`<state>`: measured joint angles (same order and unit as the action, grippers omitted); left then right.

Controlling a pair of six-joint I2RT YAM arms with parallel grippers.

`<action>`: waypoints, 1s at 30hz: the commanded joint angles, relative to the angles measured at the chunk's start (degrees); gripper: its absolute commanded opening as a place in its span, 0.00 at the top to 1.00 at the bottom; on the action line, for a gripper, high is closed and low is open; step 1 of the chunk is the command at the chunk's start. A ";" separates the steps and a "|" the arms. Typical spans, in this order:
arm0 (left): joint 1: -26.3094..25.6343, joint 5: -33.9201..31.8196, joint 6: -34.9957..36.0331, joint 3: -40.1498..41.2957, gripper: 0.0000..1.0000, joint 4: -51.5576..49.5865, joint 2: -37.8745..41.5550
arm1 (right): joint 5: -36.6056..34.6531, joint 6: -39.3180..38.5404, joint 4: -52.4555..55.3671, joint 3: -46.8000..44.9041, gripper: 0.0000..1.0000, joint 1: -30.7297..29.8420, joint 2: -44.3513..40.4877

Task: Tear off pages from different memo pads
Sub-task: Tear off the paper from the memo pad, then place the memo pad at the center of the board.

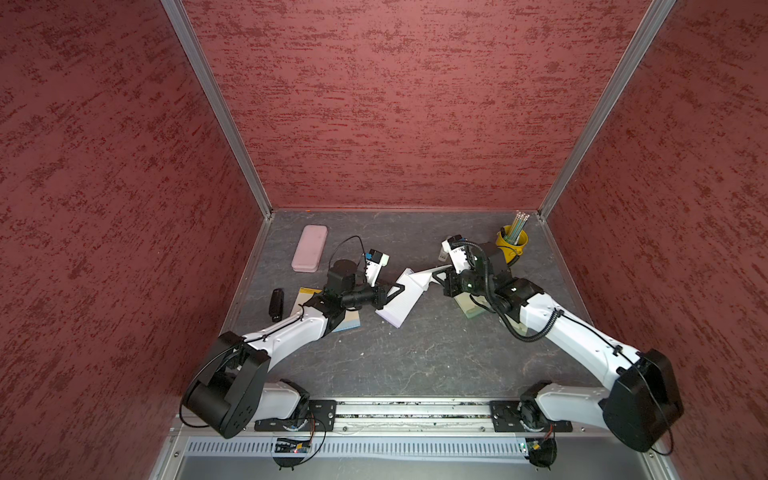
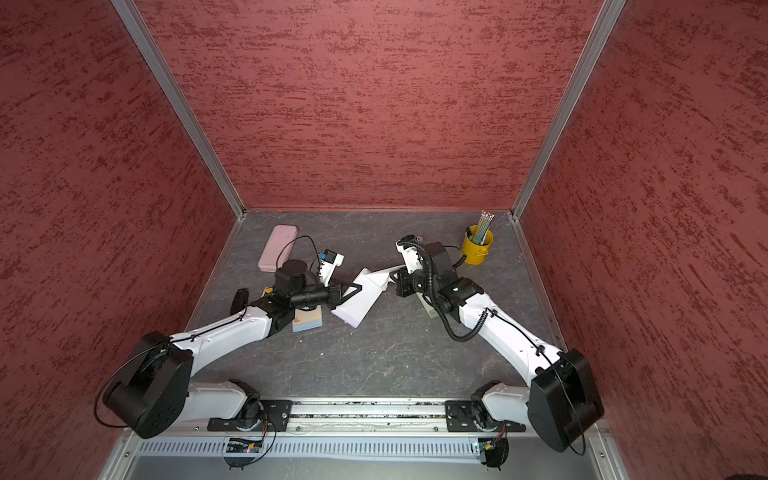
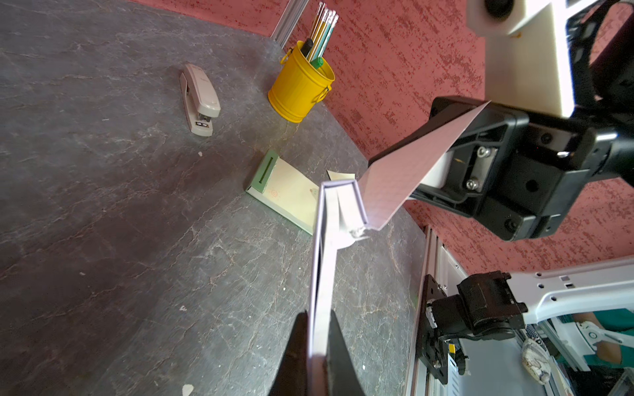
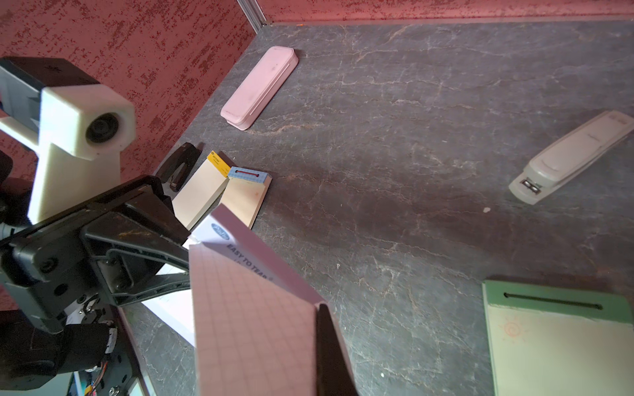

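Though thin, flat gridded lilac page [image 4: 254, 325]

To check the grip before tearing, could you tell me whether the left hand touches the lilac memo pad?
Touching. The left wrist view shows the left hand shut on the lilac memo pad, fingers against both faces.

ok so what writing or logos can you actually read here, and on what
"EASY TO TEAR": top strip of the lilac memo pad
oval logo on that same strip: too blurred to read
small print on the strip of the yellow memo pad: too small to read
green memo pad: orange sun-like mark, no words
stapler: faint mark, unreadable
lilac page: grid lines only
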<state>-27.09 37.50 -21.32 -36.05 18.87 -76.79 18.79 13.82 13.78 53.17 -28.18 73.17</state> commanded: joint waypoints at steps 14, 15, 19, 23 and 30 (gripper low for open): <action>6.48 -2.81 -14.47 4.44 1.00 -0.30 0.42 | -16.44 0.98 7.87 0.70 1.00 9.82 -0.18; 6.21 -4.32 -16.12 3.87 1.00 -1.49 0.32 | -17.23 0.57 8.28 0.86 1.00 9.84 -0.49; 0.32 -12.38 -23.44 1.86 1.00 -2.39 -1.03 | -22.84 -0.41 10.44 0.89 1.00 9.90 -1.00; -8.47 -20.24 -31.47 1.62 1.00 5.70 -5.30 | -27.90 0.43 13.17 0.38 1.00 9.99 -1.19; -18.44 -39.07 -42.90 2.38 1.00 24.28 -17.56 | -30.31 1.47 15.00 -1.81 1.00 9.99 -4.64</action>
<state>-43.51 9.69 -57.25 -33.47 32.73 -91.31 -8.34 14.20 26.96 52.34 -18.22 71.09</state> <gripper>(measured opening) 0.086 0.040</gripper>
